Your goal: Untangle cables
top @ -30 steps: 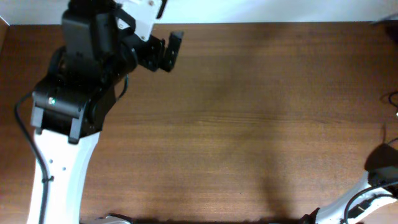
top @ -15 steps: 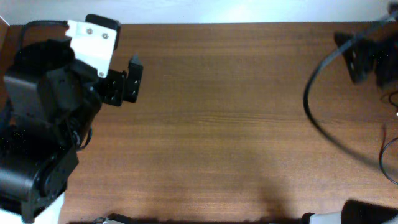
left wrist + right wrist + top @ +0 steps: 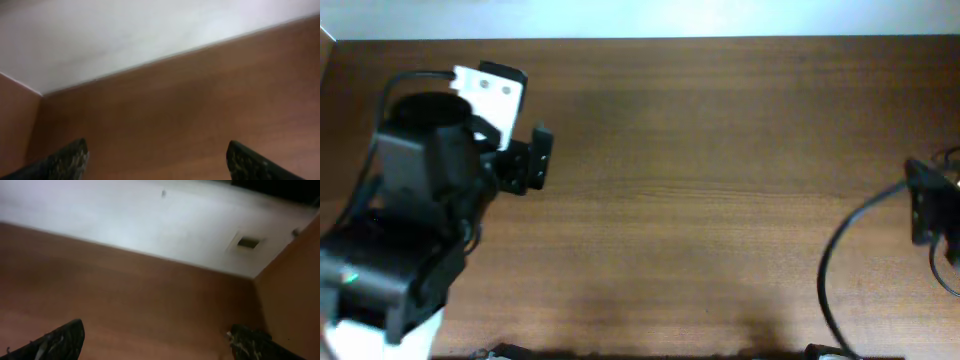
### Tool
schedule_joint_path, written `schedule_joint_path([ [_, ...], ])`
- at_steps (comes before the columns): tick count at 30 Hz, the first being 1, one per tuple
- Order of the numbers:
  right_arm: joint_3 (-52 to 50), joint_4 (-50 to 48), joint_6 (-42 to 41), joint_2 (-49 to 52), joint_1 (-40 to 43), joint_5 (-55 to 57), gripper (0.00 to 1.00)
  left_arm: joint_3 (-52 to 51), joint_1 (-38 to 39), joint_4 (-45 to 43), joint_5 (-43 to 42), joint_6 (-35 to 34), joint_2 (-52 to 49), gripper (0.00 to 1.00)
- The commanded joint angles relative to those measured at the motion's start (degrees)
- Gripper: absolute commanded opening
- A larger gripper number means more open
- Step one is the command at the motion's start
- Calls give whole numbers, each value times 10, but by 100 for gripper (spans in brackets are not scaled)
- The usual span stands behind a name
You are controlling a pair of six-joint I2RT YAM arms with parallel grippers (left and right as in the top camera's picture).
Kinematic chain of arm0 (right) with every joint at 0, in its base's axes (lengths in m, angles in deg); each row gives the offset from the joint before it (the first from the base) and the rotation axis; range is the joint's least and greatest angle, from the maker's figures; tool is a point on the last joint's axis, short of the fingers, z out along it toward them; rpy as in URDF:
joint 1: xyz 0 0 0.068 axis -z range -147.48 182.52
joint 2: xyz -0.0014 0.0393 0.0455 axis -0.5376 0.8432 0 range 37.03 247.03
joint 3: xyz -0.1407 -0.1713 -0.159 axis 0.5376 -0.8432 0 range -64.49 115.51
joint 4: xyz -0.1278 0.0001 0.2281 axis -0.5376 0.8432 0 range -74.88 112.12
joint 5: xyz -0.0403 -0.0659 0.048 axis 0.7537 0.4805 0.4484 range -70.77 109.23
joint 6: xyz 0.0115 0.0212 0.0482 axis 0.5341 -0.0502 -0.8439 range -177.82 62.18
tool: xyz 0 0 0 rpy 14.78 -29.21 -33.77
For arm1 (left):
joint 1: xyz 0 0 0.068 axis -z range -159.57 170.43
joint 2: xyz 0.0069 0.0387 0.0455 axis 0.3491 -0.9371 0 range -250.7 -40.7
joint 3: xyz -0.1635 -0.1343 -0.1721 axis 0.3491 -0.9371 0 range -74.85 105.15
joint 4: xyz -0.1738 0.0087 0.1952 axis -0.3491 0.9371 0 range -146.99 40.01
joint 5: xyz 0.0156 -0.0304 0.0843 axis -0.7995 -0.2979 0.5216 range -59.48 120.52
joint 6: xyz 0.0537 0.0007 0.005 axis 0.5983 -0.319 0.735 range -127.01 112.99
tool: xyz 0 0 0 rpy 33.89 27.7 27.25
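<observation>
Thin black strands of the cables (image 3: 937, 262) show only at the table's far right edge in the overhead view, mostly cut off by the frame. My right gripper (image 3: 923, 203) is outside the overhead view. In its wrist view the right gripper (image 3: 156, 330) is open, with bare wood between the fingertips. My left gripper (image 3: 541, 158) is at the far left, well away from the cables. Its wrist view shows the left gripper (image 3: 156, 150) open and empty. No cable appears in either wrist view.
The brown wooden table (image 3: 700, 200) fills the overhead view, with a pale wall (image 3: 125, 35) beyond its far edge. A thicker black cable of the right arm (image 3: 830, 265) loops over the table's right side. The bulky left arm (image 3: 420, 220) covers the left side.
The left arm has swung down and left, its gripper now lower on the table. The right arm came into view at the top right, then moved to the middle of the right edge.
</observation>
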Motion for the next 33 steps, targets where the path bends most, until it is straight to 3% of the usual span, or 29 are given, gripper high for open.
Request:
schedule_joint_path([
  [1, -97, -27, 21, 0, -3, -23, 92, -158, -1, -93, -4, -37, 50, 89],
  [4, -230, -82, 23, -32, -3, -49, 92, -290, -1, -179, -4, -40, 125, 93],
  [6, -305, -126, 22, -67, -3, -58, 92, -328, -1, -184, -4, -40, 150, 93],
  [9, -499, -245, 19, -175, -3, -67, 93, -365, -1, -203, -4, -40, 168, 92],
  [15, -807, -389, 18, -343, -3, -69, 93, -428, -1, -236, -4, -89, 170, 84],
  [16, -838, -404, 18, -359, -3, -69, 99, -440, -1, -237, -2, -98, 174, 80],
  [21, -863, -412, 18, -361, -3, -57, 99, -526, -1, -244, 62, -174, 251, 79],
  [25, -863, -410, 18, -335, -3, -52, 99, -574, -1, -262, 62, -174, 319, 99],
  [33, -863, -409, 18, -234, -3, -52, 99, -574, -1, -270, 2, -174, 318, 99],
])
